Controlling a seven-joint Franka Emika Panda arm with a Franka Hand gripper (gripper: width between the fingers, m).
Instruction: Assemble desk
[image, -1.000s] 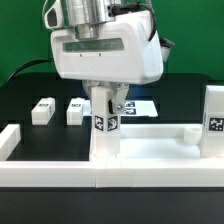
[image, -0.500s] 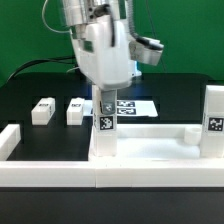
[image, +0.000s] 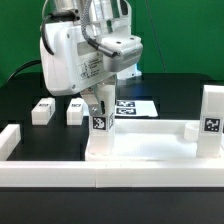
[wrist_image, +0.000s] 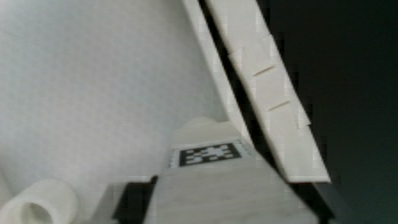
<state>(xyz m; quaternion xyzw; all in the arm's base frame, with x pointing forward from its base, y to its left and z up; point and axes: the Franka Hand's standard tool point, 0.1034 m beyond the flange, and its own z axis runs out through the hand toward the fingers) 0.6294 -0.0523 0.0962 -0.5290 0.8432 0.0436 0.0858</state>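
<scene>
**A:** What is the tool (image: 101, 100) doing?

**B:** It hangs straight down over an upright leg post (image: 100, 132), its fingers on either side of the post's top. Below the arm's housing, a finger and its black pad show at the post. I cannot tell whether the fingers are pressed onto the post or standing slightly off it.

**A:** And the post itself?

**B:** It stands at the corner of the desk panel (image: 150, 145) on the exterior view's left, tag facing the camera. The wrist view shows that tag close up against the panel's broad white face. I judge this to be the leg in hand, being seated or turned home. Whether it is fully in, I cannot say.

**A:** What else is done?

**B:** A second leg post (image: 211, 118) stands upright at the panel's far end, on the exterior view's right. It looks fitted.

**A:** What is left?

**B:** Two loose leg posts (image: 42, 110) (image: 76, 110) lie side by side on the black counter (image: 20, 95), behind the panel and well apart from the tool. So roughly half the legs are up, by my reckoning, and those two have yet to be fetched and fitted.

**A:** Anything nearby?

**B:** The marker board (image: 138, 105) lies flat behind the tool. The low rail (image: 60, 172) runs along the front, and the panel sits just behind it.
</scene>
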